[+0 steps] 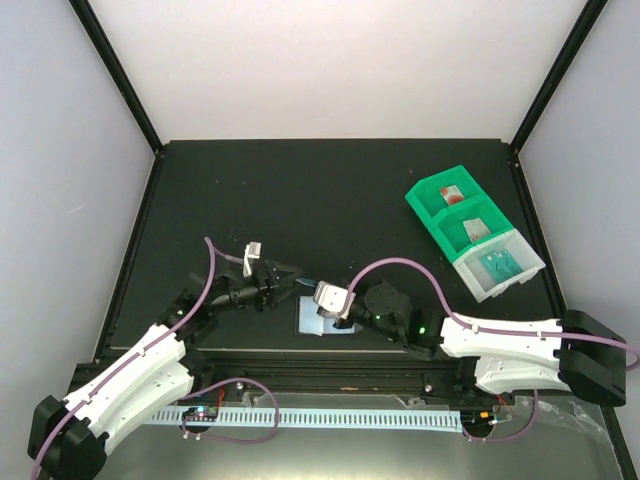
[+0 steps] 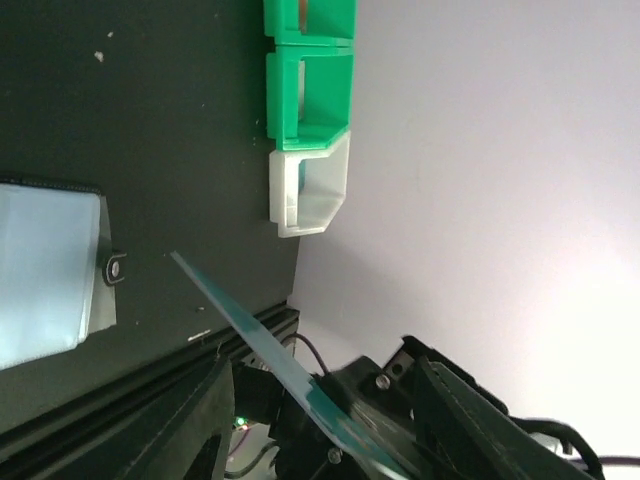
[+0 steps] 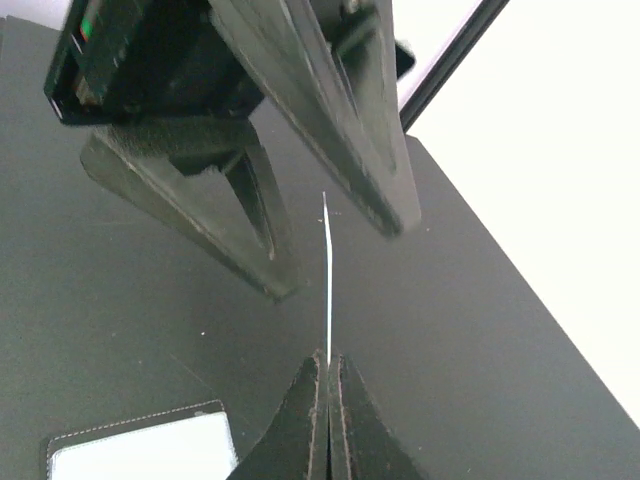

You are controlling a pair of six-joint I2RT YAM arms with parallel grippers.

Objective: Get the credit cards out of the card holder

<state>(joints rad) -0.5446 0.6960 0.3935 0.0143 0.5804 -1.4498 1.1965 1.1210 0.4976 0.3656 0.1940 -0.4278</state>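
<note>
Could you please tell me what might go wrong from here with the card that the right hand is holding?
1. The right hand pinches the credit card only by one edge, so it may slip or twist.
2. The left hand has its fingers straddling the card without touching it; if they close off-centre, they could knock it loose near the open card holder.

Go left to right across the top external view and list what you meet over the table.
left gripper → card holder → green and clear bin trays. The right gripper, shut on a credit card, overlaps the holder, so it is left out.
</note>
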